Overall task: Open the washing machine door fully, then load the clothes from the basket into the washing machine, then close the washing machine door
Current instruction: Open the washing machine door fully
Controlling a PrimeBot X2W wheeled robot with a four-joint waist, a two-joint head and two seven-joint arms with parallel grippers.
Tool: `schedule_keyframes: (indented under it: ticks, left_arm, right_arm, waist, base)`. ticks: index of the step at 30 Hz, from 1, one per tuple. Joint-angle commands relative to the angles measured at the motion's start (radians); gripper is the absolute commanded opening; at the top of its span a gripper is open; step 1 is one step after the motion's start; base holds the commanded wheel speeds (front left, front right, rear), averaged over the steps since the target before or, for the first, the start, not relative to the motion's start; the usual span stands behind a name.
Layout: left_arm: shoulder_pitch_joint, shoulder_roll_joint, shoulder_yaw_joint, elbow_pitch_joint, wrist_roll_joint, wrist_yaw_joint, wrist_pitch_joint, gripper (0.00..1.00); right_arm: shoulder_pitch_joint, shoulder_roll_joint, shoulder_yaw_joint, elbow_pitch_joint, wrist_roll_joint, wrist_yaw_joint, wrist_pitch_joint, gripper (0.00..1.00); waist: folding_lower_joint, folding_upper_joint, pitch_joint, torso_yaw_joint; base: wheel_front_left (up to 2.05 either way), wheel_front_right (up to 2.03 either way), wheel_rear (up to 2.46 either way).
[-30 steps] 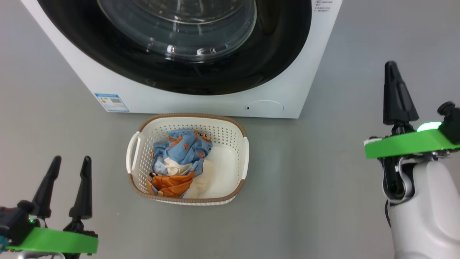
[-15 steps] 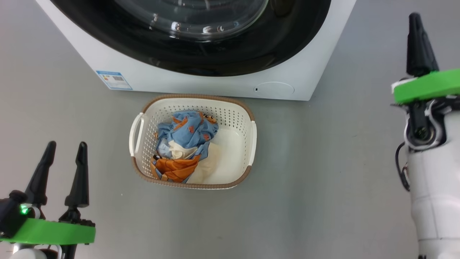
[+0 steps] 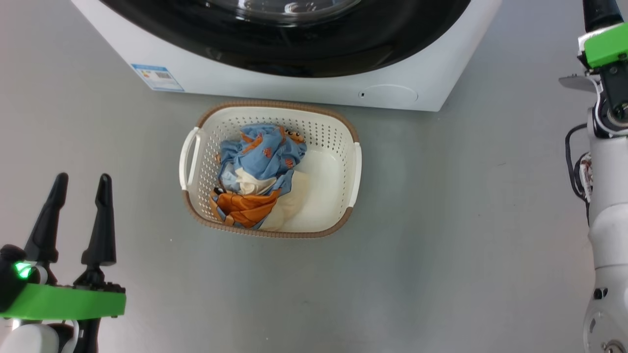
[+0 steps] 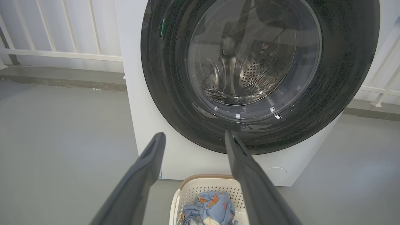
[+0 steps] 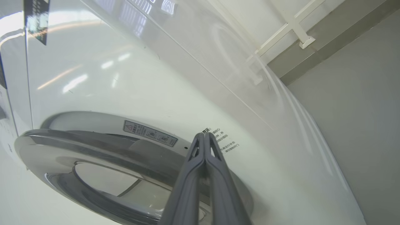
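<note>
Washing machine (image 3: 274,88): white body, with a small blue sticker (image 3: 158,77).
Washing machine door (image 3: 304,49): glossy black ring, clear glass centre.
Drum (image 4: 253,68): steel grey, dotted with perforations.
Basket (image 3: 319,132): cream walls patterned with rows of small holes; brown woven-look rim; white handles.
Clothes (image 3: 262,154): light blue with orange prints; plain orange and cream pieces.
Floor (image 3: 441,220): plain grey.
Left gripper (image 3: 82,177): black fingers, bright green band.
</note>
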Motion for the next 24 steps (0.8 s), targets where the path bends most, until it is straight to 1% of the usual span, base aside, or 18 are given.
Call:
schedule_keyframes:
  ticks: [1, 4, 10, 16, 18, 24]
  left_arm:
    - [-0.034, 0.040, 0.044, -0.019, -0.009, -0.003, -0.009, 1.00]
    - [-0.042, 0.041, 0.043, -0.016, -0.011, -0.003, -0.009, 1.00]
    - [-0.054, 0.041, 0.042, -0.012, -0.017, -0.003, -0.009, 1.00]
    - [-0.065, 0.039, 0.040, -0.011, -0.026, -0.003, -0.009, 1.00]
    - [-0.068, 0.037, 0.039, -0.009, -0.029, -0.003, -0.009, 1.00]
    - [-0.084, 0.039, 0.030, -0.003, -0.039, -0.003, -0.009, 1.00]
  right_arm:
    - [-0.035, 0.008, 0.014, -0.014, 0.020, -0.001, 0.023, 0.00]
    - [-0.078, 0.015, 0.001, 0.020, 0.069, -0.001, 0.083, 0.00]
    - [-0.147, 0.022, -0.007, 0.069, 0.111, -0.001, 0.162, 0.00]
    - [-0.234, 0.039, -0.036, 0.134, 0.162, -0.001, 0.264, 0.00]
    - [-0.264, 0.040, -0.034, 0.153, 0.158, -0.001, 0.293, 0.00]
    - [-0.336, 0.057, -0.037, 0.193, 0.131, -0.001, 0.333, 0.00]
  waist:
    - [0.0000, -0.0001, 0.017, 0.010]
    - [0.0000, -0.0001, 0.032, 0.017]
    - [0.0000, -0.0001, 0.054, 0.025]
    - [0.0000, -0.0001, 0.081, 0.034]
    - [0.0000, -0.0001, 0.094, 0.036]
    - [0.0000, -0.0001, 0.117, 0.047]
  base:
    - [0.00, 0.00, 0.00]
    - [0.00, 0.00, 0.00]
    - [0.00, 0.00, 0.00]
    - [0.00, 0.00, 0.00]
    - [0.00, 0.00, 0.00]
    - [0.00, 0.00, 0.00]
